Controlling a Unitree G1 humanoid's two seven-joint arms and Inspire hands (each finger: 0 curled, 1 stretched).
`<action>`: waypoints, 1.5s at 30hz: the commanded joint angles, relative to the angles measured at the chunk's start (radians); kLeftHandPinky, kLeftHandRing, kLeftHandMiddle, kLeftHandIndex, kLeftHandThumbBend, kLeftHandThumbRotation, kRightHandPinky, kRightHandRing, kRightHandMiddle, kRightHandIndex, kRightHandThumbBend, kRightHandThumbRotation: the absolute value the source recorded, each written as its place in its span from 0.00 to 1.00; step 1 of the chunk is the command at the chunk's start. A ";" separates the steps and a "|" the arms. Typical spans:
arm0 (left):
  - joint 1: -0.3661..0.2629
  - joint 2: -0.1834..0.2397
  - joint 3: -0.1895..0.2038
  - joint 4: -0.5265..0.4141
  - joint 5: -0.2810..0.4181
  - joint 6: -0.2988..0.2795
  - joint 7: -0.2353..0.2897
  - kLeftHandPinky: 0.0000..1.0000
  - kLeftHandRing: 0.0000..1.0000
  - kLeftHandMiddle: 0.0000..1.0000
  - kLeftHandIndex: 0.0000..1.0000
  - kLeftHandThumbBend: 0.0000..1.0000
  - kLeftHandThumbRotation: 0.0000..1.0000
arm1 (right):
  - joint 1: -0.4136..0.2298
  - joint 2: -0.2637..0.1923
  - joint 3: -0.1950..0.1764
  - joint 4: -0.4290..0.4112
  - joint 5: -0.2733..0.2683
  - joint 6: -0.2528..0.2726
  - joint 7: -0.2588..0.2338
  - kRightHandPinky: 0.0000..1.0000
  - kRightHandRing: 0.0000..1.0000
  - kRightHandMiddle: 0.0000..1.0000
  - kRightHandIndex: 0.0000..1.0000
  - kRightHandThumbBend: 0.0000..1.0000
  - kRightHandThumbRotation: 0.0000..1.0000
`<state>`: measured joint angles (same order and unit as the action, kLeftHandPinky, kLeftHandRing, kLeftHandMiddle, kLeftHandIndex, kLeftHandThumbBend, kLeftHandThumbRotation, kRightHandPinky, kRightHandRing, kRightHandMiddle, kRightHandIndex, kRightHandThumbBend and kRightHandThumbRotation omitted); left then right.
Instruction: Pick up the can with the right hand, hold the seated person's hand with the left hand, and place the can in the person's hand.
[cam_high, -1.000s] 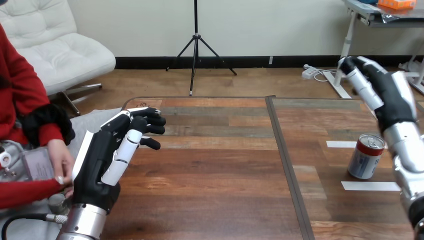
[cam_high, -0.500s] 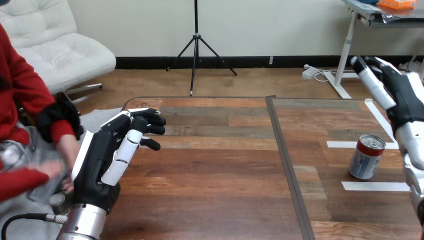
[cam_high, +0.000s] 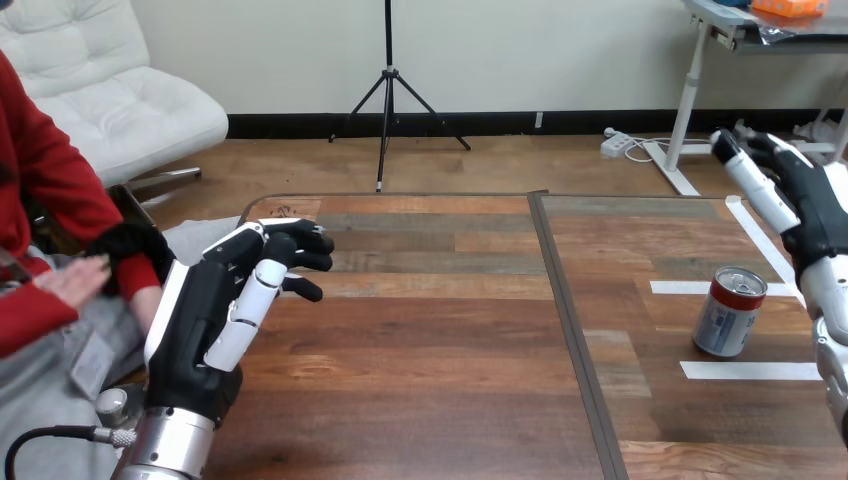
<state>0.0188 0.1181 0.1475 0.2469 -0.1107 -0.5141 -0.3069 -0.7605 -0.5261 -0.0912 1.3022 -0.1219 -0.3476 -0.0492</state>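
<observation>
Both robot hands are open and empty: the right hand at the frame's right edge, clear of the upright red-topped silver can at lower right on the wooden table; the left hand at lower left. The pickup seems not yet begun; next, the right hand must drop around the can.

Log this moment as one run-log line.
can: upright on table, untouched | right hand: open, raised beyond can | left hand: open, holding nothing | person's hand: off table at left, not held
</observation>
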 joint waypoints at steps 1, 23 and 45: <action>-0.071 0.017 -0.010 -0.001 -0.012 -0.022 -0.007 0.48 0.62 0.62 0.58 0.57 0.78 | -0.041 -0.029 0.001 0.004 -0.017 0.022 -0.034 0.81 0.91 0.93 0.91 0.97 0.78; -0.075 0.022 -0.008 0.004 -0.014 -0.024 -0.013 0.47 0.61 0.61 0.57 0.57 0.76 | 0.014 -0.012 -0.025 0.024 0.006 0.100 0.032 0.81 0.93 0.97 0.99 1.00 0.46; -0.074 0.030 -0.011 -0.002 -0.012 -0.019 -0.010 0.47 0.61 0.61 0.57 0.56 0.77 | 0.059 0.006 0.013 0.040 -0.032 0.196 0.063 0.86 0.99 1.00 1.00 1.00 0.45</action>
<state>0.0176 0.1341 0.1379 0.2472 -0.1122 -0.5141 -0.3215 -0.6774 -0.5297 -0.0907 1.3446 -0.1367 -0.1588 0.0098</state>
